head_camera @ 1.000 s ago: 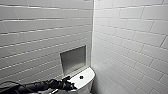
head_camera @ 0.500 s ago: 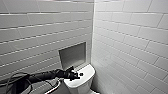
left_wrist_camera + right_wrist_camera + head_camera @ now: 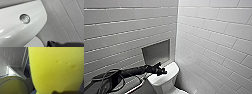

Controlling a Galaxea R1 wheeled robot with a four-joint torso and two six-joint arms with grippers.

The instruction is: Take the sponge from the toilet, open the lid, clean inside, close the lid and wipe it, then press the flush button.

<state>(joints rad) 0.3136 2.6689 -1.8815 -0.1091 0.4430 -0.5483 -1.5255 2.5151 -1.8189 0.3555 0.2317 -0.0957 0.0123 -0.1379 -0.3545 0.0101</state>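
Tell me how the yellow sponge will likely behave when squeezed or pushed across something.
The sponge probably gives under a squeeze: its face shows shallow dents and its edges are rounded. Its matte, finely pitted surface suggests it is unlikely to slip. It looks like porous foam, so it is likely light for its size.

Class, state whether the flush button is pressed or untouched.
Untouched: the flush button lies bare on the toilet tank, the left gripper apart from it.

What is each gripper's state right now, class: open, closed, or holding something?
Left gripper: cannot be told; it is over the toilet tank.
Right gripper: closed, holding the sponge.
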